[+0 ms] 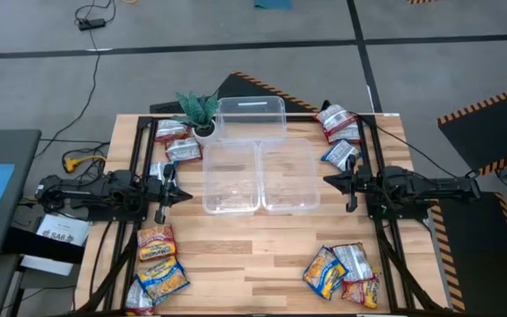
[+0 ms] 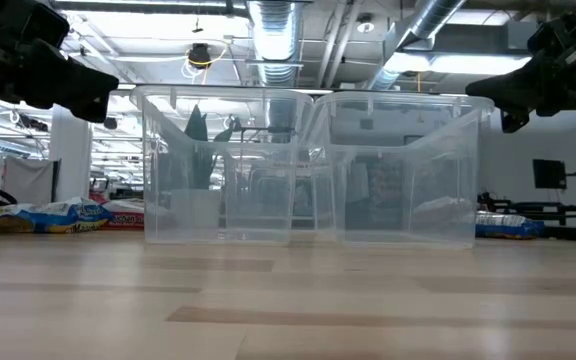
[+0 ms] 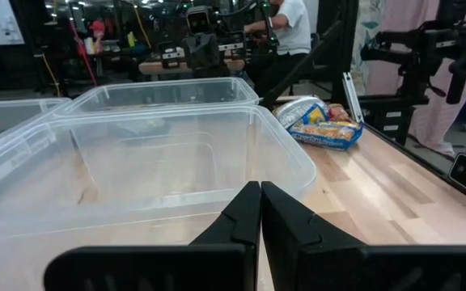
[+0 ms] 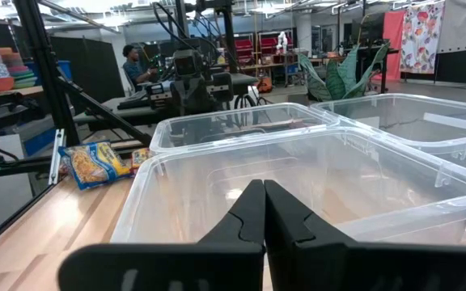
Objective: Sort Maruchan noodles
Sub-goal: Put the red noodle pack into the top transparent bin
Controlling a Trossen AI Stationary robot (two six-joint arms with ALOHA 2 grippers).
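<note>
Maruchan noodle packets lie flat on the table in four groups: far left [image 1: 172, 141], far right [image 1: 338, 132], near left [image 1: 158, 264] and near right [image 1: 341, 269]. One blue-and-yellow packet shows in the left wrist view [image 3: 322, 125], another in the right wrist view [image 4: 95, 162]. My left gripper [image 1: 176, 187] is shut and empty, level above the table, just left of the left clear bin [image 1: 232, 180]. My right gripper [image 1: 327, 180] is shut and empty, just right of the right clear bin [image 1: 289, 180].
A third clear bin [image 1: 252, 119] stands at the far middle, a small green potted plant [image 1: 199, 113] to its left. Bare wood lies between the near packet groups [image 1: 245, 264]. A person sits in the room beyond the table [image 3: 285, 24].
</note>
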